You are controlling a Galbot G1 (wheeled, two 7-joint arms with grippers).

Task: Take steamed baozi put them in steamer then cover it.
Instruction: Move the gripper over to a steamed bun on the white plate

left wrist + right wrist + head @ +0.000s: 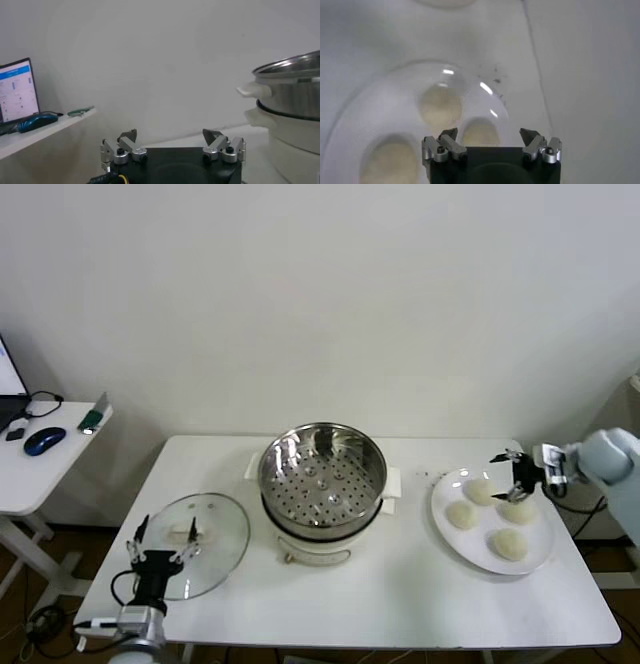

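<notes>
Cream-white baozi (507, 542) on a white plate (441, 533) (shiny perforated steamer (322, 474)).

head: high, looks forward-down over whole table (400, 604) | left wrist: low at table edge, level, faces steamer (292, 90) side, wall | right wrist: close above plate (350, 125), looks down | each wrist shares its patch with head

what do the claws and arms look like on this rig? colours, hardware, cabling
Both claws match: a black body carrying two silver metal finger mounts with dark screws and black pointed tips. Left claw sits on a black wrist with a silver-grey cuff and a black cable looping off it. Right claw sits on a pale grey-white arm link with a silver-and-black wrist, a dark cable trailing beneath.
</notes>
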